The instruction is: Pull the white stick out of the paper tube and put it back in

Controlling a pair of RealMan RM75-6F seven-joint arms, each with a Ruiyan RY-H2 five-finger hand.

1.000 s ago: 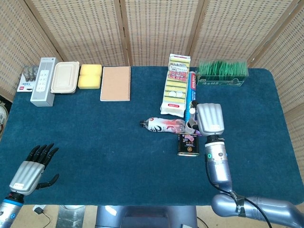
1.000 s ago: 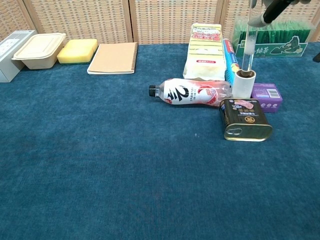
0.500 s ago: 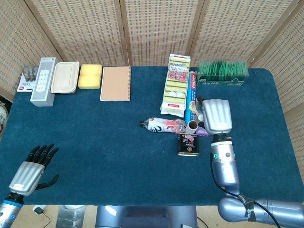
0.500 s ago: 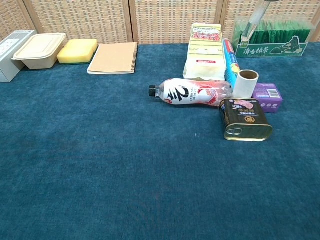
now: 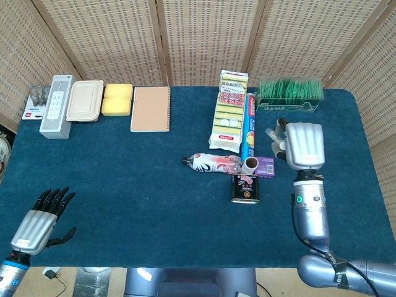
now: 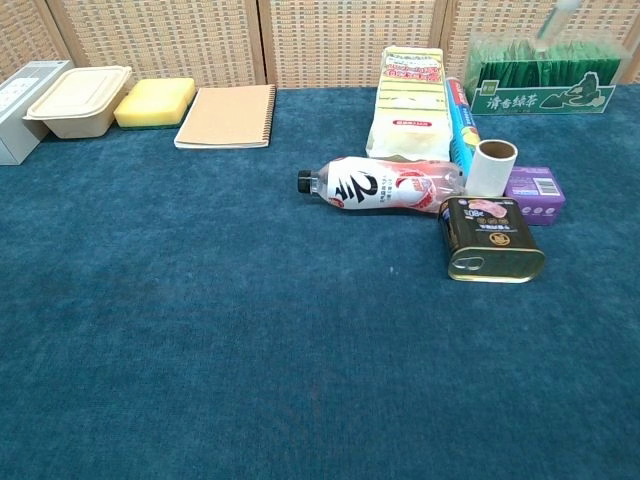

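1. Head view: the blue-carpeted table [image 5: 111, 179] carries all items; the right hand [image 5: 303, 144] is raised over its right side, near the far edge, apparently holding the white stick [image 6: 555, 20], though the hold itself is hidden.
2. The left hand [image 5: 38, 223] rests at the near left corner, fingers apart, holding nothing.
3. The paper tube [image 6: 492, 166] stands upright right of centre, touching the plastic bottle [image 6: 385, 185], visibly vacant.
4. Assessment: extraction done; reinsertion outstanding.

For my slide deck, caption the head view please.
Right hand holds the white stick clear of the upright paper tube; left hand idle.
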